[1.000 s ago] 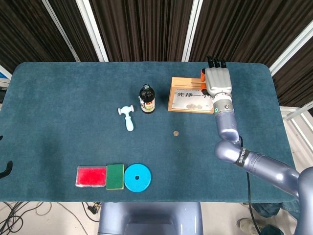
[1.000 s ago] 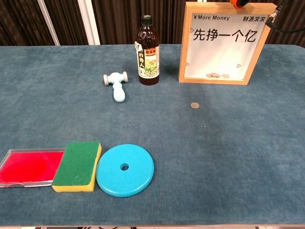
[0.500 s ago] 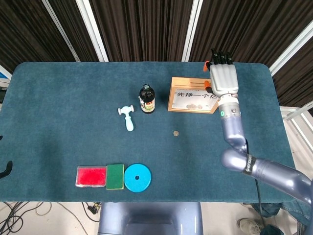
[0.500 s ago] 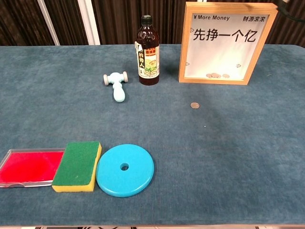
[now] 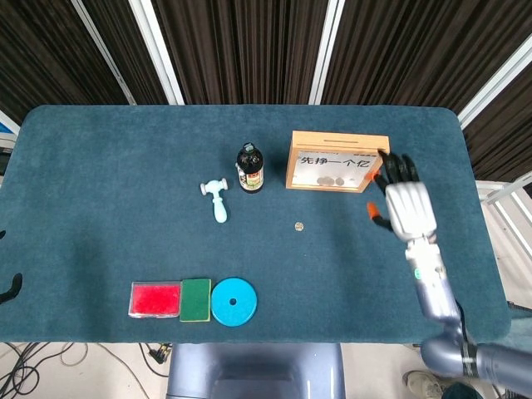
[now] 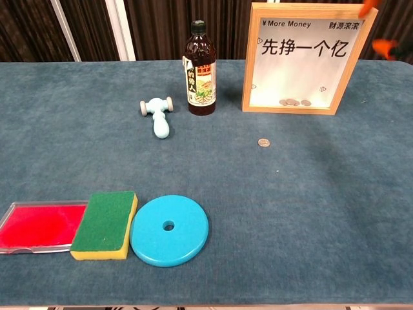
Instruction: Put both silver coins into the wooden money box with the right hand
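The wooden money box point(image 5: 331, 153) stands upright at the back right of the table, with its clear front facing me. Through that front a few coins point(image 6: 293, 102) lie on the box floor. One silver coin point(image 5: 299, 225) lies flat on the blue cloth in front of the box, also visible in the chest view as the coin point(image 6: 263, 143). My right hand point(image 5: 406, 205) hovers to the right of the box's front corner with fingers spread, holding nothing. In the chest view only its orange fingertips point(image 6: 386, 46) show beside the money box point(image 6: 303, 106). The left hand's fingertips show at the left edge of the head view.
A dark bottle point(image 5: 249, 169) stands left of the box, and a pale blue toy hammer point(image 5: 218, 199) lies further left. Near the front edge sit a red tray point(image 5: 155, 299), a green sponge point(image 5: 195, 299) and a blue disc point(image 5: 233, 301).
My right hand has drawn back from above the box's top and come toward me, now beside the box's right front corner. The coin on the cloth has not moved.
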